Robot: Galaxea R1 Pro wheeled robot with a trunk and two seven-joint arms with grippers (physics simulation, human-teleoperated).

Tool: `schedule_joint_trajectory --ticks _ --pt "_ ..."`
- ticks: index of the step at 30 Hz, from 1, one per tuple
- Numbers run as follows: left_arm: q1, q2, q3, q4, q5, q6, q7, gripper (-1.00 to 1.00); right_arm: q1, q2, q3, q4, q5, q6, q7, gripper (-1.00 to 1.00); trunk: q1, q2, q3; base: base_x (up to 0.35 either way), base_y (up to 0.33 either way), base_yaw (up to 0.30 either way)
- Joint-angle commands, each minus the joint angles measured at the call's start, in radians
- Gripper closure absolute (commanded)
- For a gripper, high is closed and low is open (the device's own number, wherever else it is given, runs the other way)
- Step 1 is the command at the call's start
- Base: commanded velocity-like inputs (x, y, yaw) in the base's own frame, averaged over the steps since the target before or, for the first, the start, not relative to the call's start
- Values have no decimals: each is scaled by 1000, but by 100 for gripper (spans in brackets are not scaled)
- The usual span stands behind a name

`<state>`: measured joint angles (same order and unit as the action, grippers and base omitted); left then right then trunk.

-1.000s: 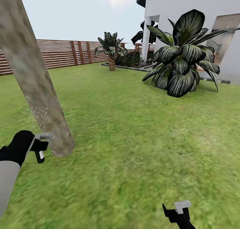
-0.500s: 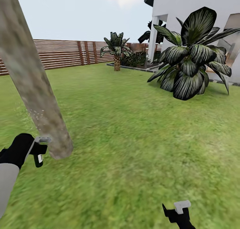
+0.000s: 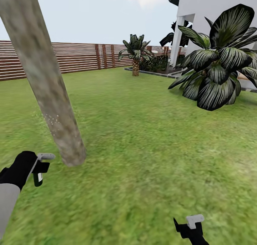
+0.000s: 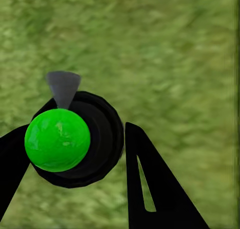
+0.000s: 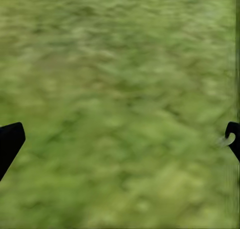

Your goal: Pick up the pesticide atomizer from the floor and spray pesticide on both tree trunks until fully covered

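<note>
A mottled grey-beige tree trunk [image 3: 46, 91] rises from the lawn [image 3: 150, 148] at the left of the head view, with a patch of fine white specks low on its bark. My left gripper [image 3: 35, 166] is just left of the trunk's base, a short gap away, and is shut on the pesticide atomizer [image 3: 38, 175]. Its grey nozzle points toward the trunk. In the left wrist view the atomizer [image 4: 57, 139] shows a bright green round top on a black body, between the fingers of my left gripper [image 4: 75, 134]. My right gripper [image 3: 191, 225] hangs open over bare grass, with its tips far apart [image 5: 120, 139].
A broad striped-leaf plant [image 3: 221, 70] stands at the right in front of the white house [image 3: 214, 9]. A small palm [image 3: 135, 54] grows by the reddish slat fence [image 3: 82, 57] at the back. Open grass lies between the trunk and the plant.
The camera has turned, so the trunk, fence and plants have slid right in the picture. My left gripper, still holding the atomizer, now sits slightly lower and farther from the trunk's base.
</note>
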<state>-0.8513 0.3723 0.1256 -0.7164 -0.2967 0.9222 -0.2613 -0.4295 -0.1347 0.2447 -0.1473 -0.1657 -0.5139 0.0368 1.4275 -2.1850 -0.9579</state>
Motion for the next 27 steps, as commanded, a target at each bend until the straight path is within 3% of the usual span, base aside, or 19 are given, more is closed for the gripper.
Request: schedule_joint_trajectory --ticks 1,10,16,27 --pt "0 0 0 1 -1 0 2 100 0 0 0 0 0 0 0 -100 0 0 0 137 -251 2" --pt "0 2 2 -7 -1 0 21 100 0 0 1 0 0 0 0 -100 0 0 0 148 -255 0" --pt "0 2 78 -14 -1 -2 70 100 0 0 1 0 0 0 0 -100 0 0 0 181 -241 0" --pt "1 -1 78 41 -2 -24 79 100 0 1 1 0 0 0 0 -100 0 0 0 249 -130 213"
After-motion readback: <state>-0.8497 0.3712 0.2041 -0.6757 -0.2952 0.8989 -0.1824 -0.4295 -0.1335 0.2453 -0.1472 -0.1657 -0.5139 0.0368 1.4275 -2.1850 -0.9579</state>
